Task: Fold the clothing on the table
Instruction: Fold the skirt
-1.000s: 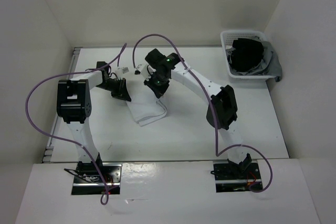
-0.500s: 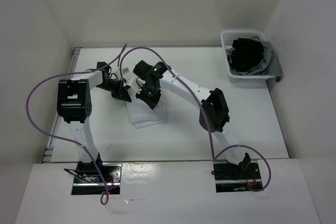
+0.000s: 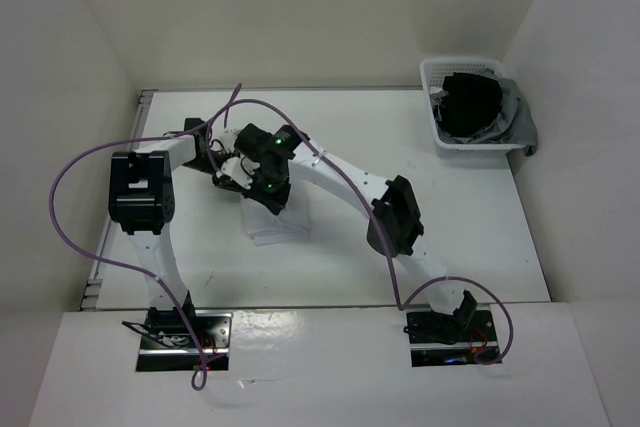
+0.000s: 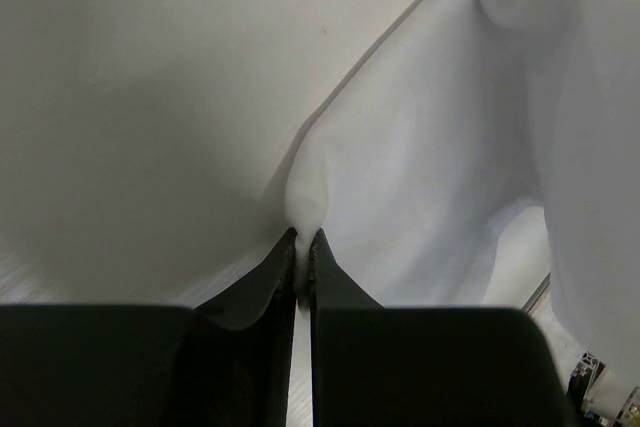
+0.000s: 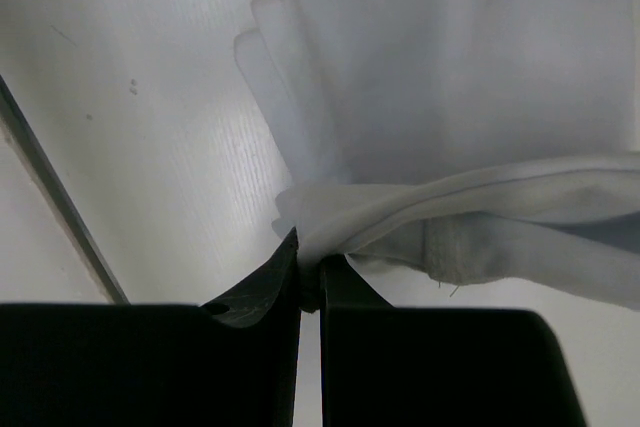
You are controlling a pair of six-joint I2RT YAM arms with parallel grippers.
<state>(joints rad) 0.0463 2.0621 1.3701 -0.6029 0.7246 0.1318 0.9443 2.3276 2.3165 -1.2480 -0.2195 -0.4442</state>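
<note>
This is a robotics lab test cell: a white table (image 3: 470,237) is boxed in by plain white panels (image 3: 300,7) on three sides. Two arm bases (image 3: 185,332) are bolted along the bottom edge. Purple cables (image 3: 54,202) loop loose, and a plastic basket (image 3: 470,60) sits at upper right.

You have the clothing (image 3: 278,225) left of centre on the table (image 3: 480,227), left gripper (image 4: 303,247) and right gripper (image 5: 310,272) at its far edge; the basket (image 3: 437,70), holding a garment (image 3: 470,102), sits far right.
</note>
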